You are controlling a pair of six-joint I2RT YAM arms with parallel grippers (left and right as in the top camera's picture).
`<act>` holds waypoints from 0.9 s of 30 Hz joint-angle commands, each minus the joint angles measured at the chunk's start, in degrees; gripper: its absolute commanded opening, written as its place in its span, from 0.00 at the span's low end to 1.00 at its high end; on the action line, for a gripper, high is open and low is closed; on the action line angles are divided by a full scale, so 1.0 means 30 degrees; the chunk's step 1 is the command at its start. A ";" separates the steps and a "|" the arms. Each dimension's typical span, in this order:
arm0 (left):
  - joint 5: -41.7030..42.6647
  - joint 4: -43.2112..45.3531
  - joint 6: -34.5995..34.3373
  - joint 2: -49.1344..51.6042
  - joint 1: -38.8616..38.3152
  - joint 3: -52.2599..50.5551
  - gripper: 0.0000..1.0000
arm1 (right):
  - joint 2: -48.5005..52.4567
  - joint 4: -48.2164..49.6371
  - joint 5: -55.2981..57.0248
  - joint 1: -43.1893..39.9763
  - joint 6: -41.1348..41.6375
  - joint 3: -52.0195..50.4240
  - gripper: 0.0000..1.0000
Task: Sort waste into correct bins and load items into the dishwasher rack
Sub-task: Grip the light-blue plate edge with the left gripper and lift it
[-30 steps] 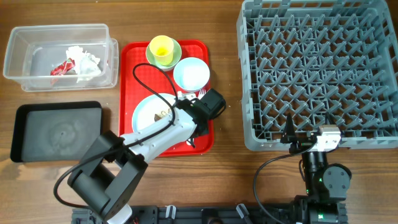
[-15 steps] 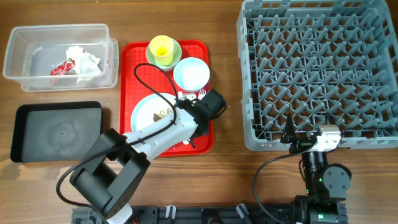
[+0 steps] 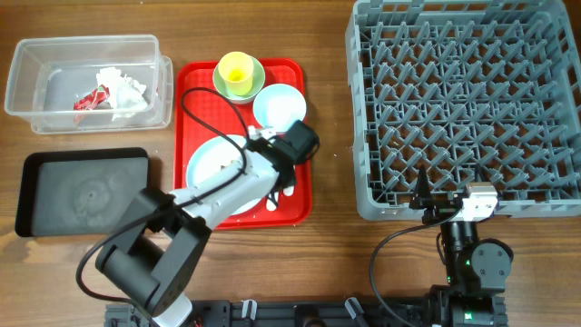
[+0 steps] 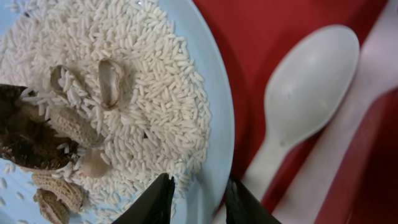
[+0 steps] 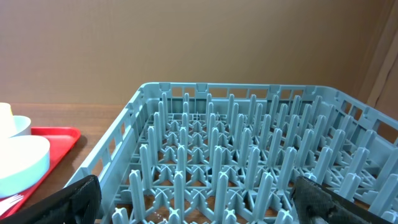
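Red tray (image 4: 280,37): pale blue plate (image 4: 216,124) rim between left pincer (image 4: 198,190) tips.

On the table (image 3: 327,54), the rack (image 3: 463,100) fills the right side. The serving tray (image 3: 195,82) lies in the middle. Left of it, the tub (image 3: 86,40) sits behind the low tray (image 3: 86,195). A napkin (image 3: 127,91) and a wrapper (image 3: 89,100) lie in the tub. On the serving tray, a cup (image 3: 237,69) stands in a small bowl (image 3: 220,84) at the back, and a bowl (image 3: 279,107) is to their right. In front is a plate (image 3: 211,163) carrying scraps (image 4: 37,137), with a spoon (image 4: 305,81) on its right.
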 commanded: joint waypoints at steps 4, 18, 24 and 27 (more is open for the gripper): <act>0.0073 0.1093 0.0736 -0.0423 0.0605 -0.0051 0.31 | -0.0117 0.0036 0.0168 -0.0058 0.0051 -0.0015 1.00; -0.0051 0.1530 0.0750 0.0525 0.0750 -0.0197 0.29 | -0.0117 0.0036 0.0168 -0.0058 0.0051 -0.0015 1.00; -0.0532 0.1523 0.0736 0.0532 0.0750 -0.0197 0.23 | -0.0117 0.0036 0.0168 -0.0058 0.0051 -0.0015 1.00; -0.0532 0.1530 0.0729 0.0743 0.0743 -0.0197 0.23 | -0.0117 0.0036 0.0168 -0.0058 0.0044 -0.0015 1.00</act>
